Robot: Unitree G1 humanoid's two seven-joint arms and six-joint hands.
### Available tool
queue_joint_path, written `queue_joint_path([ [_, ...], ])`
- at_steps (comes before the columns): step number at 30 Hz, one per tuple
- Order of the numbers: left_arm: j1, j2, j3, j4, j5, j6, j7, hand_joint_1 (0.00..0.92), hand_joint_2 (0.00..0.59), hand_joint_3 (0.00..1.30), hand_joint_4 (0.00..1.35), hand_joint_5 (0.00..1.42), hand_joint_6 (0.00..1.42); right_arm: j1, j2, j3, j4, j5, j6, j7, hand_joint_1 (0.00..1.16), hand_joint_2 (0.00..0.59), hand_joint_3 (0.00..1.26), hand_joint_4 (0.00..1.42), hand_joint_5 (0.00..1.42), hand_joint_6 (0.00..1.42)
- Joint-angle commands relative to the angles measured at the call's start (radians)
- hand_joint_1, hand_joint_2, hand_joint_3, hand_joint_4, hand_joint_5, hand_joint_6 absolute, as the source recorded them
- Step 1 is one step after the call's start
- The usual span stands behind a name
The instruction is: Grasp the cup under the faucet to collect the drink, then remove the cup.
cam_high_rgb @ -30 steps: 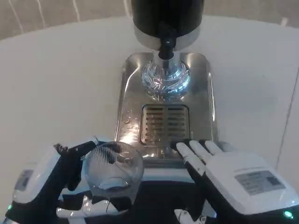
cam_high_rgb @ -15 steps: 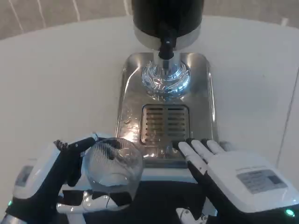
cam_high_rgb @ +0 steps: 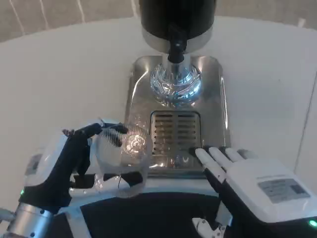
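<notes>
A clear ribbed cup (cam_high_rgb: 123, 154) is held in my left hand (cam_high_rgb: 74, 166), fingers wrapped round it, at the front left corner of the steel drip tray (cam_high_rgb: 220, 106). The cup sits just left of the tray's slotted grate (cam_high_rgb: 174, 133). The black faucet (cam_high_rgb: 176, 49) of the dark dispenser hangs over the tray's far end, above a shiny round base (cam_high_rgb: 175, 83). My right hand (cam_high_rgb: 250, 191) lies flat at the front right, fingers stretched toward the tray's front edge, holding nothing.
The white table (cam_high_rgb: 64, 79) spreads wide to the left of the tray and to the right as far as a seam (cam_high_rgb: 306, 124). A dark surface (cam_high_rgb: 158, 215) lies at the near edge between my forearms.
My left hand has carried the cup up and forward, from the near edge to the tray's front left corner. The right hand slid slightly right and forward.
</notes>
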Motion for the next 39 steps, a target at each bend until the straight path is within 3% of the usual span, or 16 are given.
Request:
queue_joint_path([
  [1, -0.063, -0.001, -0.004, 0.047, 0.010, 0.003, 0.058, 0.557, 0.016, 1.01, 1.18, 1.37, 1.42, 0.020, 0.006, -0.020, -0.016, 0.006, -0.003, 0.006, 0.28, 0.527, 0.00, 0.00, 0.00, 0.00],
  [15, -0.325, -0.036, -0.116, 0.317, 0.076, -0.004, 0.185, 0.557, 0.012, 1.01, 1.18, 1.37, 1.42, 0.042, 0.027, -0.063, -0.016, 0.004, -0.012, 0.011, 0.28, 0.527, 0.00, 0.00, 0.00, 0.00],
  [20, -0.403, -0.060, -0.168, 0.420, 0.089, -0.003, 0.215, 0.557, 0.010, 1.01, 1.18, 1.37, 1.42, 0.053, 0.024, -0.105, -0.016, 0.019, -0.016, 0.006, 0.28, 0.527, 0.00, 0.00, 0.00, 0.00],
  [28, -0.487, -0.094, -0.221, 0.528, 0.098, 0.001, 0.263, 0.557, 0.009, 1.01, 1.18, 1.37, 1.42, 0.081, 0.034, -0.154, -0.016, 0.046, -0.041, 0.000, 0.28, 0.527, 0.00, 0.00, 0.00, 0.00],
  [39, -0.548, -0.131, -0.248, 0.619, 0.100, 0.028, 0.340, 0.557, 0.008, 1.01, 1.18, 1.37, 1.42, 0.128, 0.052, -0.215, -0.016, 0.093, -0.098, -0.015, 0.28, 0.527, 0.00, 0.00, 0.00, 0.00],
])
